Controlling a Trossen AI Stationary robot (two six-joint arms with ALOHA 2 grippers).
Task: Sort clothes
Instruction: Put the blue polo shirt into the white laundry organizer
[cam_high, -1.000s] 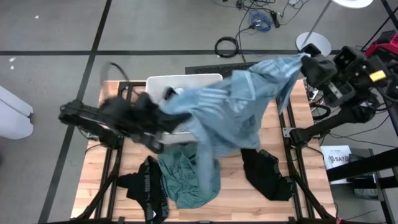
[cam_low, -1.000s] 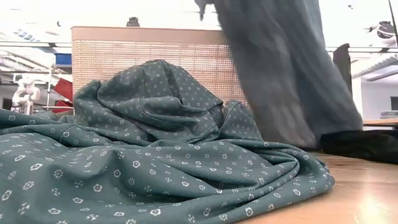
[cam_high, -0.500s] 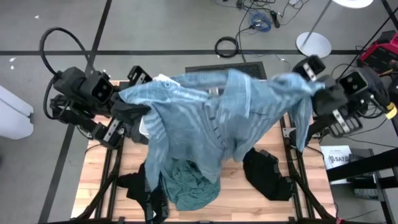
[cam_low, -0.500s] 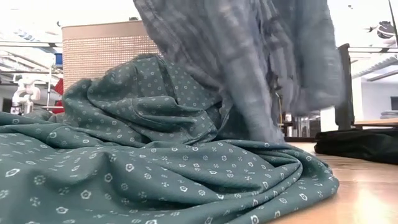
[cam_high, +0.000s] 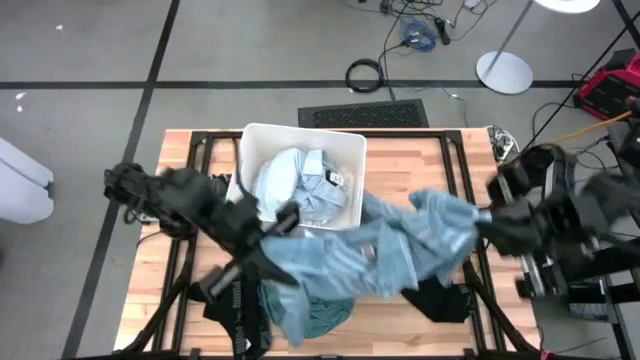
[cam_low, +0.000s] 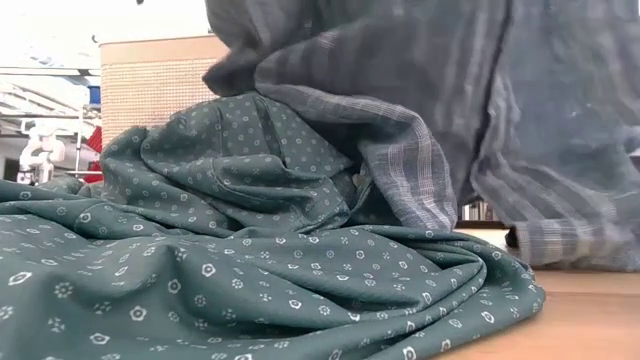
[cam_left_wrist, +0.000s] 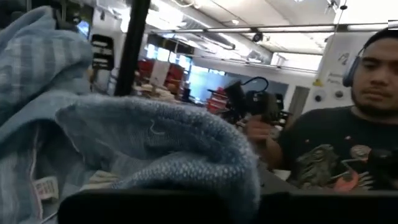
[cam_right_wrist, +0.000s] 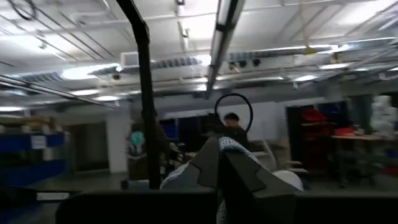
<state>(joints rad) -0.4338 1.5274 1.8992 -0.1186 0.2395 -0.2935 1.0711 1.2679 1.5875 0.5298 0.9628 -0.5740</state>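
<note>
Left gripper (cam_high: 268, 240) is pinching one end of the light blue striped shirt (cam_high: 385, 250); right gripper (cam_high: 492, 226) is clamping the other end. The shirt is hanging stretched between them above the front half of the wooden table (cam_high: 400, 165), sagging in folds, faint paler stripes showing. Under it, the teal-green patterned garment (cam_low: 200, 270) is lying heaped on the table. Another pale blue garment (cam_high: 300, 185) is filling the white bin (cam_high: 300, 133). Black garments (cam_high: 238, 305) are lying near the front edge.

Stretched light blue shirt (cam_high: 385, 250) blocks the table's middle (cam_high: 420, 170); far edge open.
</note>
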